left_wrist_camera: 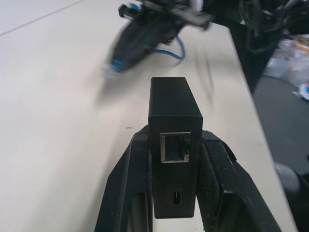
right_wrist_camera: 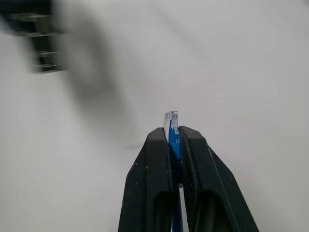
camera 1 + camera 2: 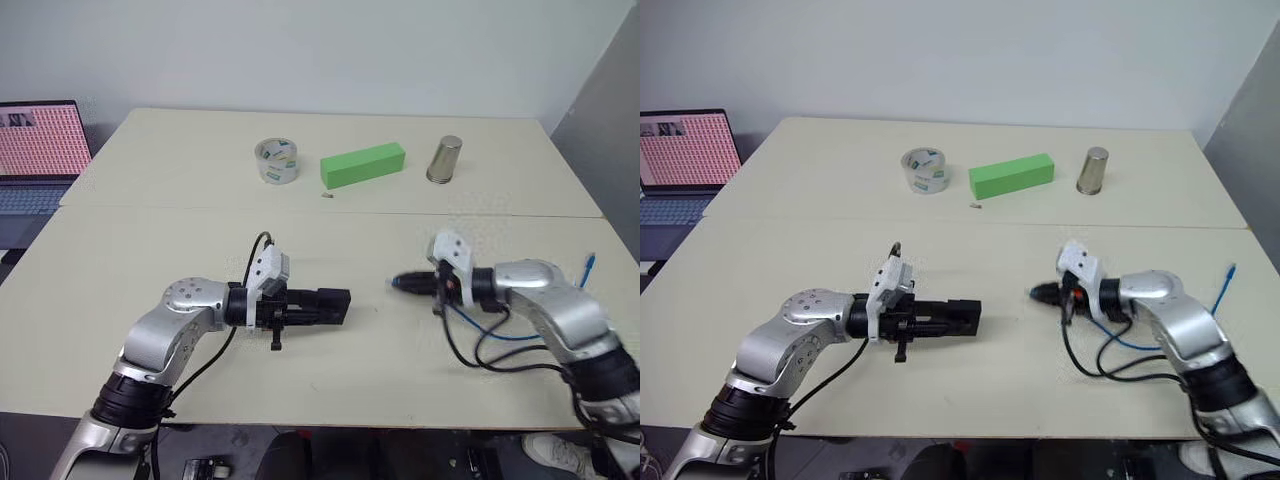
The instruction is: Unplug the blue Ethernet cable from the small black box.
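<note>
Cream-coloured laminate covers the table point(image 3: 150, 240), and both arms work over its near half. On the left, the left gripper point(image 3: 335, 303) is clamped on the small black box point(image 1: 174, 121), its two black fingers point(image 1: 133, 188) pressing the box's sides so that the socket end faces the other arm; that hold looks meant to steady the box while the cord is pulled away. The socket itself stands empty, a bare metal-rimmed opening with nothing in it, so the unplugging reads as done. On the right, the right gripper point(image 2: 173, 129) is squeezed onto the plug tip of the blue Ethernet cable point(image 3: 505, 336), the clear connector poking out just past the fingertips, and it sits well apart from the box with open tabletop between them. From that grip the cord trails back under the right arm among thicker black cables, and its other end shows as a small blue tip near the table's right edge. Far across the table, from left to right, stand a roll of clear tape point(image 3: 277, 160), a green block point(image 3: 362, 165) and a metal cup point(image 3: 444, 159); whether the cup holds anything cannot be told. At the far left edge an open laptop point(image 3: 38, 150) sits beside the table.
</note>
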You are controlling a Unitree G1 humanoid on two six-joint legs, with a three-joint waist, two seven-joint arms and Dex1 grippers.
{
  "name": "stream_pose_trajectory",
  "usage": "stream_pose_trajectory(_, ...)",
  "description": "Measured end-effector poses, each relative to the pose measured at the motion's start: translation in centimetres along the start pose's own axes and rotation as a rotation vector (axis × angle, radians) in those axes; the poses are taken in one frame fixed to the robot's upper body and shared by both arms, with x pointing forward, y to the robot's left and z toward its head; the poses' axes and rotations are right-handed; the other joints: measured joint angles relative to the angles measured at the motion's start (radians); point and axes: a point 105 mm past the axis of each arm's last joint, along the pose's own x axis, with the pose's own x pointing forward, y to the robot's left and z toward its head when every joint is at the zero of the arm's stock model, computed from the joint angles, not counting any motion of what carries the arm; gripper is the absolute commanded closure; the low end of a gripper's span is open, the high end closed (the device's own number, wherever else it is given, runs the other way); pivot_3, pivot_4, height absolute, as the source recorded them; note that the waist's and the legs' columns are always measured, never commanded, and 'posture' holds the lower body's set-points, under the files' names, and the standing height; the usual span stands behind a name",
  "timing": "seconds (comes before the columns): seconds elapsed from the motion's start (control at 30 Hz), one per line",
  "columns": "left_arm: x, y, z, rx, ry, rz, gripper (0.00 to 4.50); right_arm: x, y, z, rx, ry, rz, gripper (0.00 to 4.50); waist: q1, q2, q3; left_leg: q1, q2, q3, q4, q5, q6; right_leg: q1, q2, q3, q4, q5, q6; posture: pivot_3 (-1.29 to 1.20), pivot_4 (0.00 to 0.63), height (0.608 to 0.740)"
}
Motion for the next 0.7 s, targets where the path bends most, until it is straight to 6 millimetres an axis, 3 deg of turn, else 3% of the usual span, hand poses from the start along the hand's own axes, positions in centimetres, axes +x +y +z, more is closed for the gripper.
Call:
stream_pose_trajectory(0.07,0.3,0.5,-0.2,0.006,-0.012,0.038,3.72,0.7,-2.5,-0.4,-0.027,0.018,-0.159,4.49,0.001,0.001,0.001,-0.001,0.0,0.001,0.0,0.0,0.0,-0.002,0.0,0.001,0.0,0.0,0.0,0.0,0.15,0.74)
stream_pose_trajectory(0.13,0.4,1.0,-0.3,0.017,-0.015,0.075,3.72,1.0,-4.0,-0.8,-0.032,0.022,-0.25,3.79,0.002,0.001,0.001,-0.002,0.0,0.001,-0.001,0.0,0.0,-0.002,0.0,0.0,0.0,0.0,0.0,0.0,0.15,0.74)
stream_pose_trajectory(0.17,0.4,1.3,-0.4,0.02,-0.019,0.095,3.72,1.1,-4.4,-1.1,-0.032,0.027,-0.278,3.73,0.002,0.001,0.001,-0.002,0.0,0.001,-0.001,0.0,0.0,-0.002,0.0,0.0,0.0,0.0,0.0,0.0,0.15,0.74)
stream_pose_trajectory(0.27,0.8,2.4,-0.4,0.048,-0.049,0.187,3.72,1.2,-4.8,-1.7,0.009,0.015,-0.303,3.07,0.001,0.001,0.001,-0.002,0.0,0.002,-0.001,0.0,0.0,-0.003,-0.001,0.001,-0.001,0.0,0.0,0.0,0.15,0.74)
stream_pose_trajectory(0.37,0.8,4.3,0.1,0.093,-0.084,0.319,3.72,0.4,-4.3,-0.7,0.023,-0.037,-0.253,2.32,0.002,0.001,0.001,-0.002,0.0,0.002,-0.001,0.0,0.0,-0.002,0.0,0.001,0.0,0.0,0.0,0.0,0.15,0.74)
stream_pose_trajectory(0.47,-0.1,6.7,0.4,0.138,-0.112,0.489,3.72,-0.9,-2.9,1.3,0.015,-0.103,-0.148,1.7,0.003,0.001,0.001,-0.002,0.0,0.002,-0.001,0.0,0.0,-0.002,0.0,0.0,0.0,0.0,0.0,0.0,0.15,0.74)
stream_pose_trajectory(0.53,-0.5,7.9,0.4,0.161,-0.123,0.576,3.72,-1.8,-1.6,2.5,0.044,-0.151,-0.065,1.7,0.003,0.001,0.001,-0.002,0.0,0.002,-0.001,0.0,0.0,-0.002,-0.001,0.001,0.0,0.0,0.0,0.0,0.15,0.74)
stream_pose_trajectory(0.6,-1.4,9.7,0.1,0.18,-0.143,0.713,3.72,-2.8,1.9,5.1,0.087,-0.245,0.131,1.7,0.003,0.001,0.001,-0.002,0.0,0.001,-0.001,0.0,0.0,-0.002,0.0,-0.001,0.0,0.0,0.0,0.0,0.15,0.74)
stream_pose_trajectory(0.7,-2.2,11.4,0.0,0.198,-0.161,0.838,3.72,-3.2,4.3,7.6,0.119,-0.333,0.243,1.7,0.002,0.0,0.0,-0.002,0.0,0.0,-0.001,0.0,0.0,-0.002,0.0,-0.001,0.001,0.0,0.0,0.0,0.15,0.74)
